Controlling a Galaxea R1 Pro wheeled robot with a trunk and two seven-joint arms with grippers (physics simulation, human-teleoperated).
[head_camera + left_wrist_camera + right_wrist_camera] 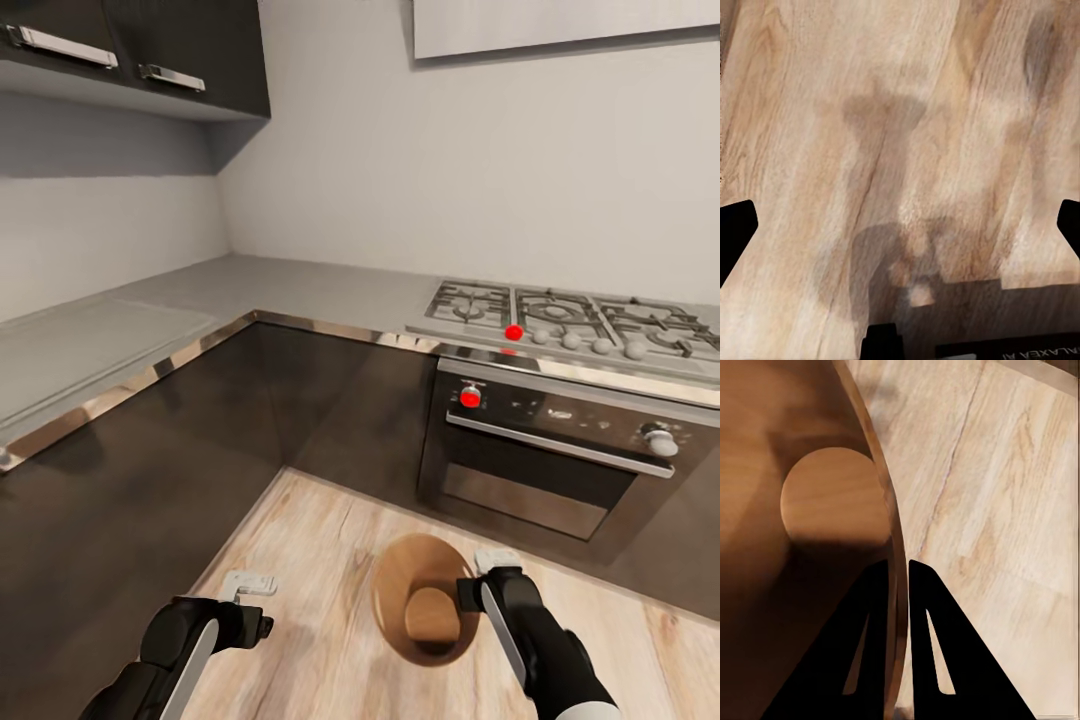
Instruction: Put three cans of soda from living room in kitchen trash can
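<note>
Right jaws (898, 577) astride tash can (810, 435) rim.

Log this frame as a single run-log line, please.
place: kitchen, by oven | right gripper: shut on trash can rim | left gripper: open, over floor | bin: no cans visible

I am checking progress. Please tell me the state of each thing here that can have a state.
trash can: upright on the floor, open, nothing inside, its rim clamped by the right pincer.
right pincer: shut on the trash can rim.
left pincer: open, holding nothing, over the wood floor.
oven: door shut.
upper cabinets: doors shut.
</note>
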